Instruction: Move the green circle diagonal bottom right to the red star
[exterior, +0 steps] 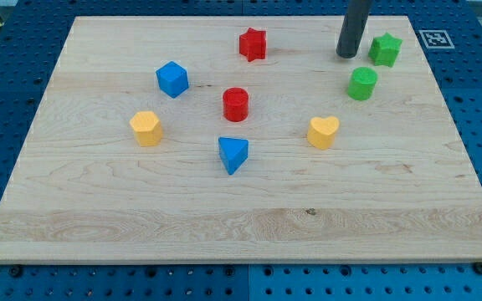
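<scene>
My tip (346,55) rests near the counter's (249,217) top right corner, beside the green star (385,49). The green circle (362,84), upright and round, without heading, sits just below. The red star (253,44) lies near the top edge. The arm carries no hand, only the rod.

Rod: straight, plain cylinder, dark grey to near black, matte finish with faint lighter sheen along left side. Constant width along visible length; no taper. Upper part cut off by view's top edge, so mount and arm body not visible. My tip (346,55): flat, blunt lower end, same dark colour as shaft, edge slightly rounded. No cables, screws, markings or labels discernible on visible portion. Surface uniform, no seams or joints.
</scene>
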Motion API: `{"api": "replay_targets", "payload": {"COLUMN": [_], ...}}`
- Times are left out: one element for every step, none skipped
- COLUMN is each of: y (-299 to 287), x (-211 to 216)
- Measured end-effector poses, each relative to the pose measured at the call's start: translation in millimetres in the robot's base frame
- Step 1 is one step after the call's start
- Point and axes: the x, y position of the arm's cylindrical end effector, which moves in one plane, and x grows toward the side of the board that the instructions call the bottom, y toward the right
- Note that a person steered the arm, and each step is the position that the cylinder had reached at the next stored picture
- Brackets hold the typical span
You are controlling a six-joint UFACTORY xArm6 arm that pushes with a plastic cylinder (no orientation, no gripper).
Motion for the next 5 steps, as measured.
{"api": "replay_targets", "payload": {"y": [-6, 10, 39, 41, 34], "x": [21, 27, 27, 44, 65]}}
